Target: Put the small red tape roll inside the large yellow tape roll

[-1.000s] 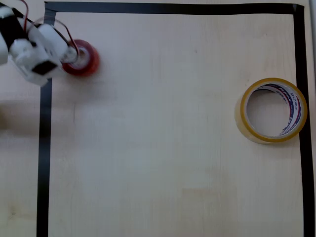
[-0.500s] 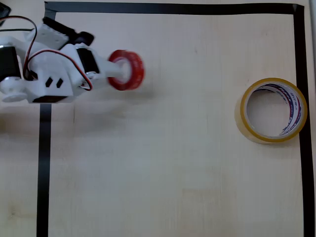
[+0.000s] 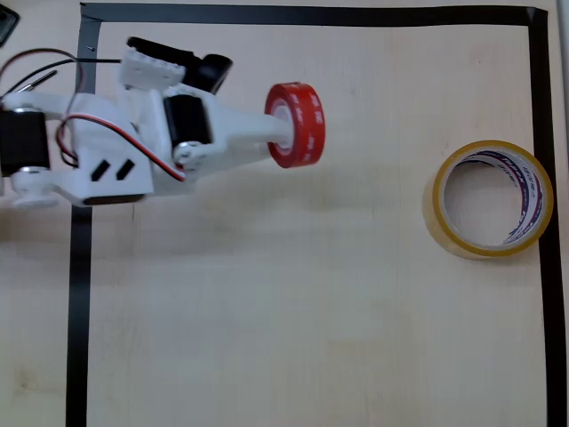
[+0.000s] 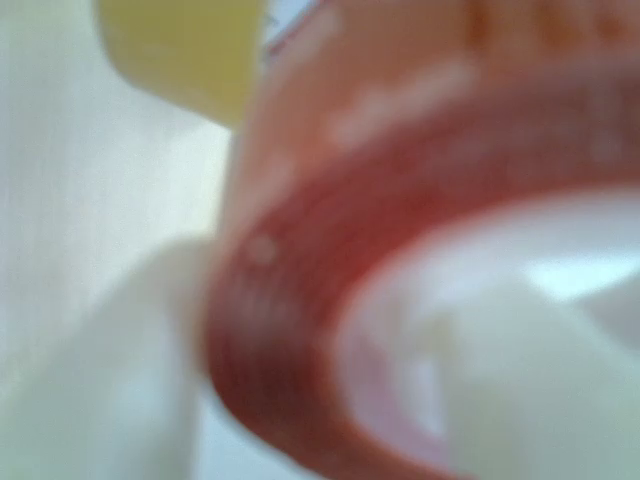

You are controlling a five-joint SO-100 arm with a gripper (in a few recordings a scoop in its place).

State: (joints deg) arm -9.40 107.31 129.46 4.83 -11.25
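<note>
In the overhead view the small red tape roll (image 3: 297,125) hangs on edge above the table at upper centre, held at the tip of my white gripper (image 3: 283,133), which is shut on it. The arm reaches in from the left. The large yellow tape roll (image 3: 439,206) lies flat near the right border, well to the right of the red roll. In the wrist view the small red tape roll (image 4: 330,260) is close and blurred, one white finger (image 4: 110,370) outside it and another inside its core. A piece of the yellow tape roll (image 4: 180,55) shows at the top left.
Black tape (image 3: 80,294) frames the light wooden table (image 3: 293,302) on the left, top and right. The yellow roll sits close to the right strip (image 3: 551,294).
The gripper has carried the red roll up off the table from the upper left corner rightward to upper centre. The yellow roll has stayed still.
</note>
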